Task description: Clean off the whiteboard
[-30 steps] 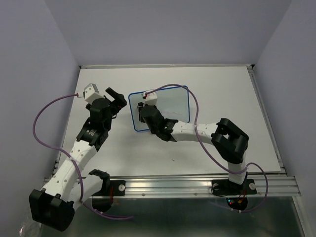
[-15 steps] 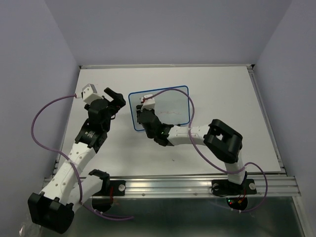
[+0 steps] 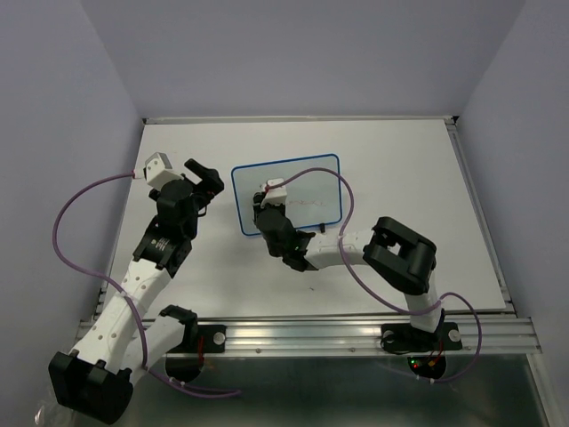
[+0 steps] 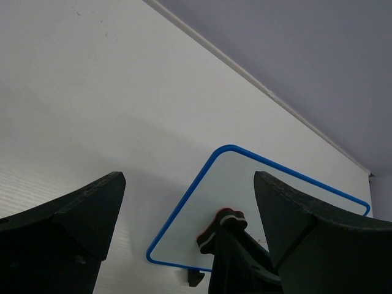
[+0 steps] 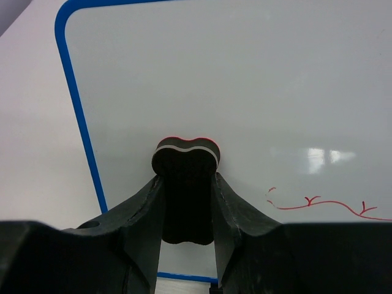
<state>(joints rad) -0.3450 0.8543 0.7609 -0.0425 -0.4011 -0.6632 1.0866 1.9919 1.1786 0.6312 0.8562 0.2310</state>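
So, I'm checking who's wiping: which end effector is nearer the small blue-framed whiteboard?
Right. The right end effector is over the blue-framed whiteboard, shut on a black eraser; the left end effector sits open beyond its left edge.

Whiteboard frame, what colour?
Blue: the whiteboard has a thin blue frame, clearest in the right wrist view.

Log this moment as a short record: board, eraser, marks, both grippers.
whiteboard: lying on the table, blue frame
eraser: black block, at the board near its left frame edge
marks: thin red scribble, unerased, right of the eraser in the right wrist view
right gripper: shut on eraser
left gripper: open, empty, beside the board
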